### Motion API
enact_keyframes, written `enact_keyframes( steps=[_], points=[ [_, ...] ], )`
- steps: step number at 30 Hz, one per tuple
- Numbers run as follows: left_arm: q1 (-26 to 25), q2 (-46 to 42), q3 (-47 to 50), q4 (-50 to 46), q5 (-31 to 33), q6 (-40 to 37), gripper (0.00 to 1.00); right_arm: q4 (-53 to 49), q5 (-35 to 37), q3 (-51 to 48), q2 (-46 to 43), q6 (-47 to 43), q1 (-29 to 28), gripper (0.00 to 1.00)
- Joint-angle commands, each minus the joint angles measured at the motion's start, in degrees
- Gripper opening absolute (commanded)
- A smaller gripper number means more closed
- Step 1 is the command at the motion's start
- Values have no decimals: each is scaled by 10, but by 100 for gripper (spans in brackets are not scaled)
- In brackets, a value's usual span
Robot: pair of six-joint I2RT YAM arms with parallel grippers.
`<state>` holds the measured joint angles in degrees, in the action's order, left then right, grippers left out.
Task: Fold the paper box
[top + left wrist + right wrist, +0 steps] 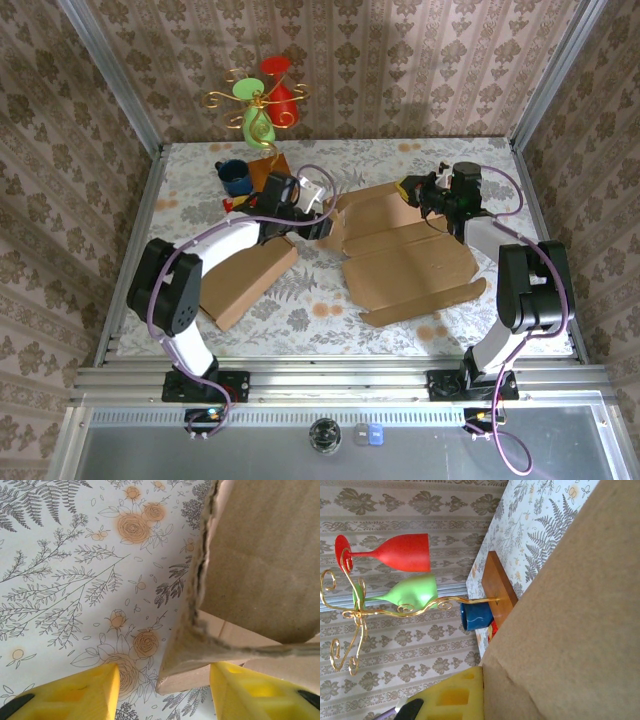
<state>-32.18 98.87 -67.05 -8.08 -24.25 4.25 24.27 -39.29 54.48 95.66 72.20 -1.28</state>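
The table is covered by a pale cloth printed with ferns and orange flowers. The paper box lies opened out on it, right of the middle, its far flaps lifted. A second cardboard piece lies to the left. At the back left stands a wooden base, with a blue cup just beside it

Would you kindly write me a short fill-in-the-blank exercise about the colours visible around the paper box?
1. The mug beside the wooden base is ___.
2. On the gold rack hang a red glass and a ___ one.
3. The left gripper has ___ fingers, with a corner of the paper box between them.

Missing words: blue; green; yellow.
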Motion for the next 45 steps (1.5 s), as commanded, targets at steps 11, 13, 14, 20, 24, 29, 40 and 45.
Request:
enact_keyframes(
  steps=[11, 13, 14, 20, 24, 29, 40, 45],
  points=[
    [-34, 5, -30, -6, 3, -18, 46, 7, -2, 18, 9, 16, -3, 0],
    [-41, 3, -27, -7, 6, -22, 46, 9, -4, 24, 13, 18, -3, 0],
    [-43, 2, -26, -9, 7, -23, 46, 8, -4, 26, 15, 18, -3, 0],
    [-52, -4, -25, -8, 2, -23, 40, -2, -8, 45, 21, 16, -3, 0],
    [-57, 7, -31, -11, 14, -16, 40, 1, -8, 44, 21, 18, -4, 0],
    [-60, 17, -38, -14, 47, -6, 41, 0, -4, 31, 15, 16, -8, 0],
    [-70, 36, -45, -9, 116, 15, 42, 41, 80, -35, -30, 29, -41, 0],
    [-77, 39, -33, 12, 136, 34, 41, 85, 137, -76, -56, 57, -55, 0]
  ],
)
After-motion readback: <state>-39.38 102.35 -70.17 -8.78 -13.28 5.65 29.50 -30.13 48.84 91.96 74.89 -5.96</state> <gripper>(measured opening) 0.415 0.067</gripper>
